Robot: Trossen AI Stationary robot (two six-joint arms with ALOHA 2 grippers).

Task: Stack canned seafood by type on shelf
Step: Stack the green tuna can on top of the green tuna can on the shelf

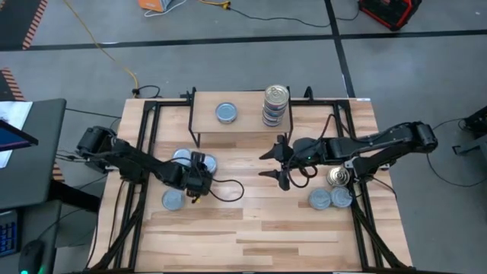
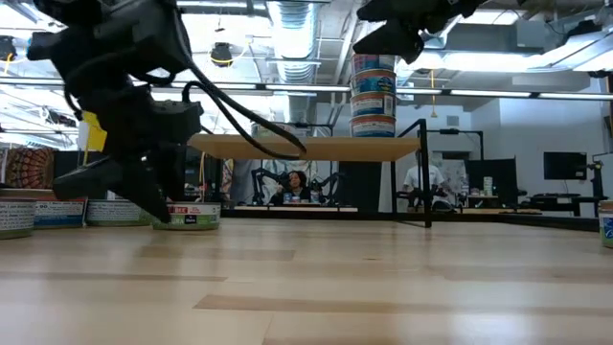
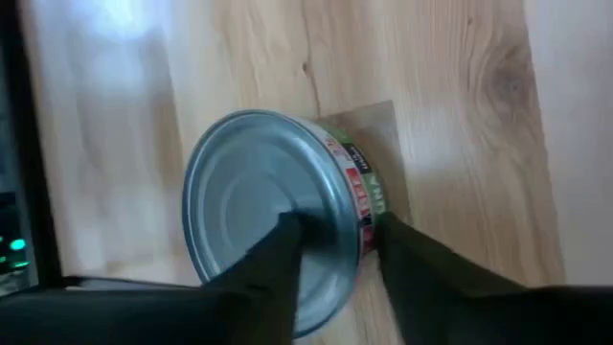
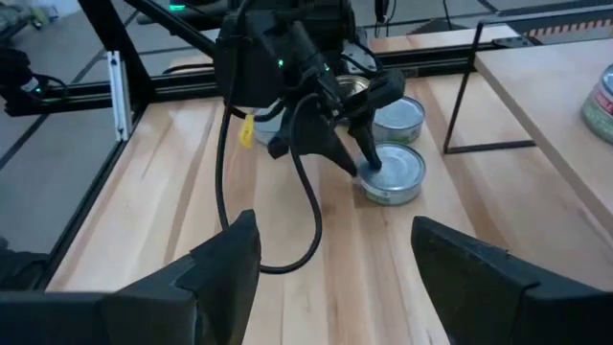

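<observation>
Metal tin [image 3: 273,225], silver top, red-green label band, sits on tabletop [image 1: 259,228] at left, in cluster near shelf leg. Left gripper [image 3: 335,254] straddles tin rim: one finger over lid, other outside wall; closing, grip not yet firm. Risk: pinch on thin rim only, tin tilts or slips on lift; neighbouring tins [image 4: 397,120] close, may get nudged. Label text unreadable. Shelf [image 1: 243,122] carries single tin [image 1: 226,113] and tall stack [image 1: 275,105]; stack may topple if bumped. Right gripper [image 4: 335,259] hovers mid-table, jaws apart, empty.
</observation>
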